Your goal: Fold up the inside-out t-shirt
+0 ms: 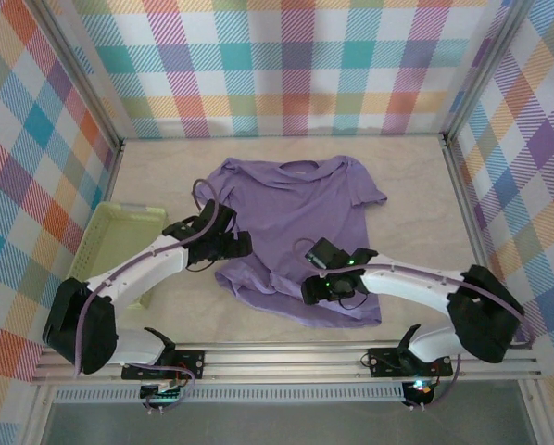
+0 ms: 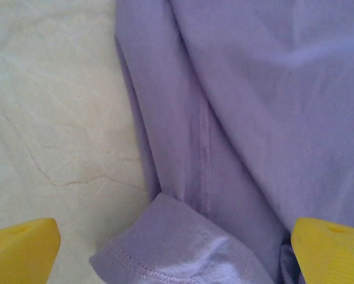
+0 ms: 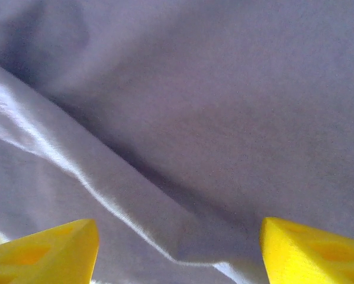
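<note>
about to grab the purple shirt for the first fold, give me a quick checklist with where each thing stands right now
1. The left gripper is open: ok, its fingers stand wide apart.
2. The left gripper is over the edge of the t-shirt: ok, the bottom hem and a stitched seam lie between its fingers, with bare table beside them.
3. The right gripper is open: ok, fingers apart above a raised fold.
4. Fabric gripped: not ok, neither gripper holds any.
5. The t-shirt lies flat: not ok, it is wrinkled and its lower left edge is bunched.
6. The tray is apart from the t-shirt: ok, it sits to the left.
</note>
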